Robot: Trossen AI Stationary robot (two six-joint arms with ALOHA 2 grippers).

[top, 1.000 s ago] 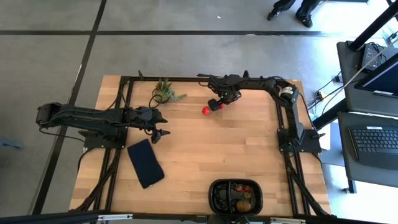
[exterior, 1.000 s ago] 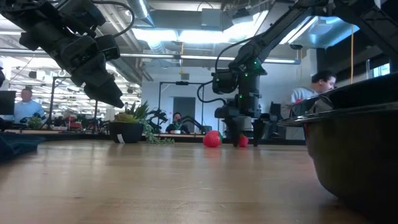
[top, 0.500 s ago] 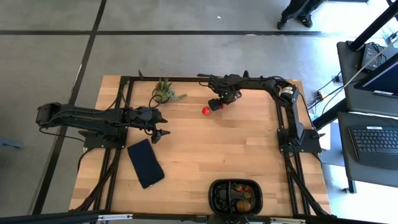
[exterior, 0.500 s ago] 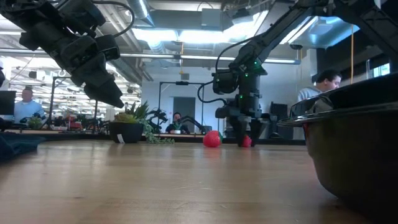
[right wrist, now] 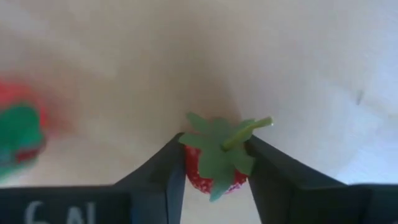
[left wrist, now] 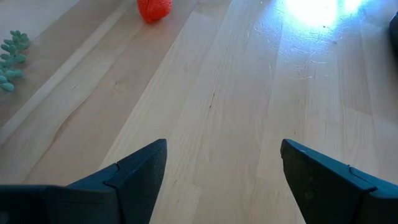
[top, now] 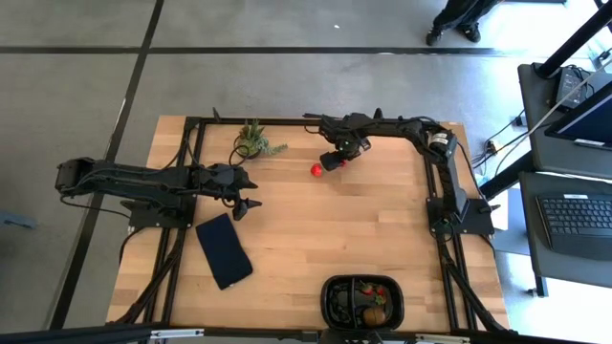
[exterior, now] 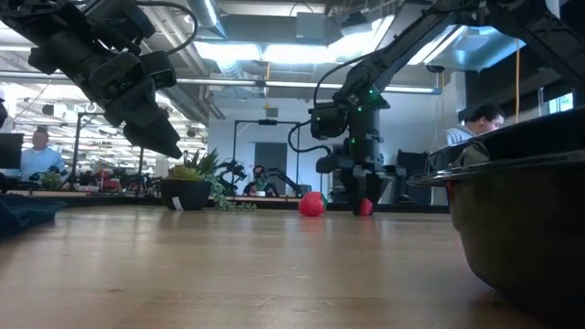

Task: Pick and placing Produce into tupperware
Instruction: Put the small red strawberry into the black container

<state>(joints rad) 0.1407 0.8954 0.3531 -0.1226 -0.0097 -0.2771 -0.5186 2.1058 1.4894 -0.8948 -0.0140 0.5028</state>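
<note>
In the upper middle of the high view, the right hand (top: 331, 161) sits low on the bench (top: 325, 229), its two fingers (right wrist: 155, 180) pinching a red strawberry (right wrist: 214, 165) with green leaves. A second strawberry (top: 316, 170) lies just beside it, toward the left. The left hand (top: 247, 204) hovers at centre left with fingers spread, holding nothing. The black tupperware (top: 362, 301), already holding produce, sits at the bottom edge, well apart from both hands.

table (top: 316, 239): wood | on it: potted plant (top: 254, 140); strawberry (top: 316, 169); navy slab (top: 224, 250); tupperware (top: 330, 296)
</note>
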